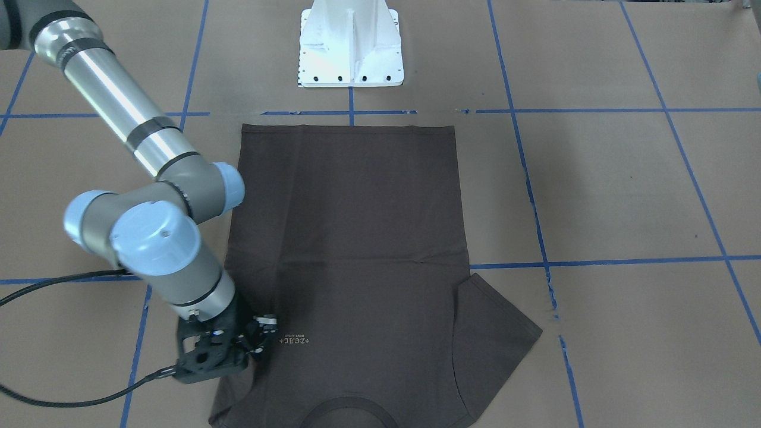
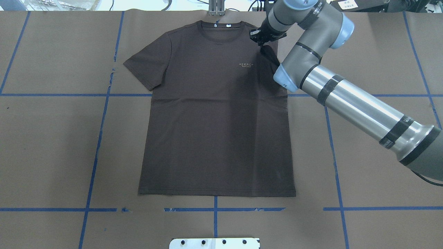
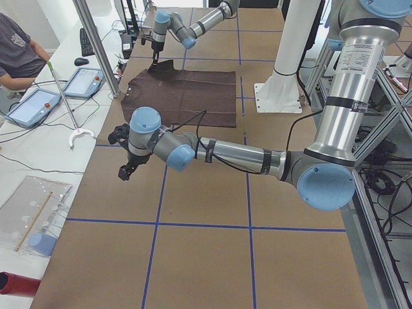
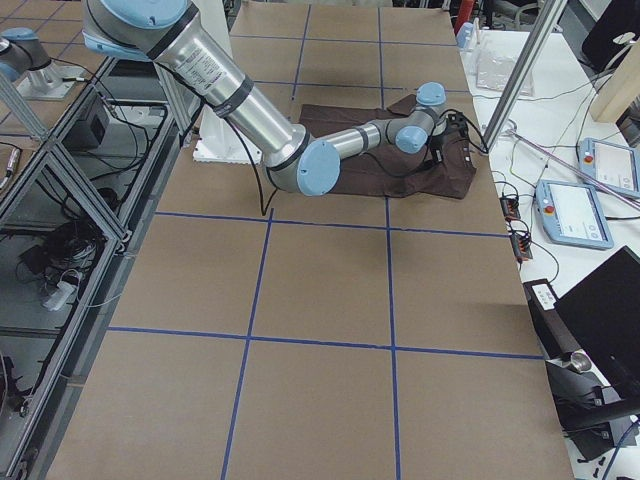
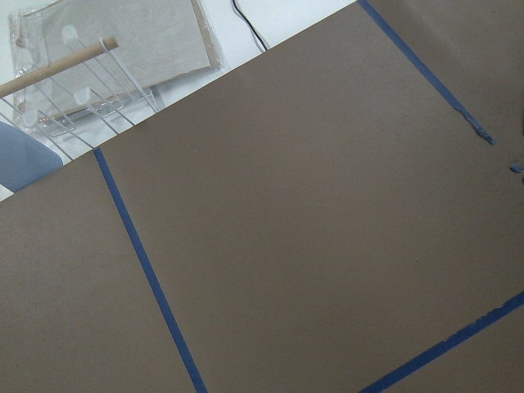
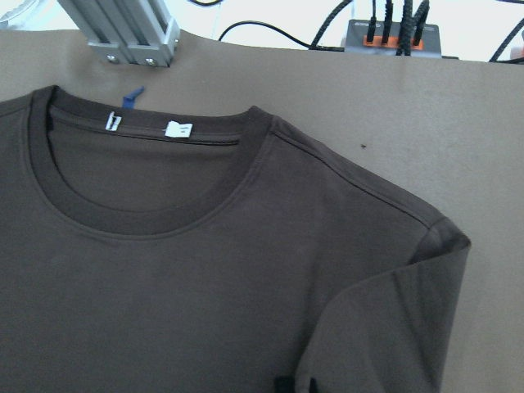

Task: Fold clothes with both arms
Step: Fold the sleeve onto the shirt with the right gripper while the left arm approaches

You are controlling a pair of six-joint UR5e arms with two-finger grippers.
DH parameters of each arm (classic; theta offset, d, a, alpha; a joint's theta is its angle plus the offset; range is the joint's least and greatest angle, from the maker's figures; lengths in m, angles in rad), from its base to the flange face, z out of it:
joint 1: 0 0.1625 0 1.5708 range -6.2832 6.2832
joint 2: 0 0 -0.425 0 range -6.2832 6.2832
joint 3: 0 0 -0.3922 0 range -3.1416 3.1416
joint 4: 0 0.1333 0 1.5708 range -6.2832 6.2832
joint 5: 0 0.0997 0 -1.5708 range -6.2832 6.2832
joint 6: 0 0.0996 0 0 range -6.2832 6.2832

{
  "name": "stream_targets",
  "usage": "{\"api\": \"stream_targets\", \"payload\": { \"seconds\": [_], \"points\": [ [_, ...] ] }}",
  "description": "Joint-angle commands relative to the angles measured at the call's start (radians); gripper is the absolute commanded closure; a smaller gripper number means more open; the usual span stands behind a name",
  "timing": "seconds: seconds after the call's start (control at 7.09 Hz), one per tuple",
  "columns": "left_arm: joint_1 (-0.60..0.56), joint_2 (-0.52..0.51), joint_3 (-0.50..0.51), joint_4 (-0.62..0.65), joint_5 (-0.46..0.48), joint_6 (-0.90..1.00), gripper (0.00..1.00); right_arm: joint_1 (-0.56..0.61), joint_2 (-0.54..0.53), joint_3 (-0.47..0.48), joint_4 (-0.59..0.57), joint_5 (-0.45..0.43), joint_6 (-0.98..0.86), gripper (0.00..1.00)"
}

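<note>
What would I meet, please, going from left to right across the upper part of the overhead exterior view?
Blue tape line → the T-shirt's spread sleeve → its collar → the right claw, gripping the other sleeve → the right arm.

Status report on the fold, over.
Right gripper shut on the T-shirt at its sleeve, which is folded in toward the body. Left gripper off over bare table, state unclear. No obstacle on the shirt.
</note>
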Motion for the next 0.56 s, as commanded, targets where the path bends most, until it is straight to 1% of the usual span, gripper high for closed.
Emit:
{"api": "stream_targets", "payload": {
  "seconds": [0.0, 0.14, 0.28, 0.42],
  "points": [
    [0.000, 0.001, 0.000, 0.000, 0.000, -0.004, 0.00, -0.069, 0.029, -0.017, 0.003, -0.123, 0.027, 1.00],
    [0.000, 0.001, -0.003, 0.000, -0.001, -0.010, 0.00, -0.086, 0.026, -0.017, 0.012, -0.148, 0.025, 0.01],
    [0.002, -0.001, -0.003, -0.002, 0.000, -0.011, 0.00, -0.097, 0.020, -0.017, 0.033, -0.171, 0.025, 0.00],
    [0.003, -0.002, -0.001, 0.000, 0.000, -0.012, 0.00, -0.097, 0.018, -0.017, 0.034, -0.171, 0.030, 0.00]
  ]
}}
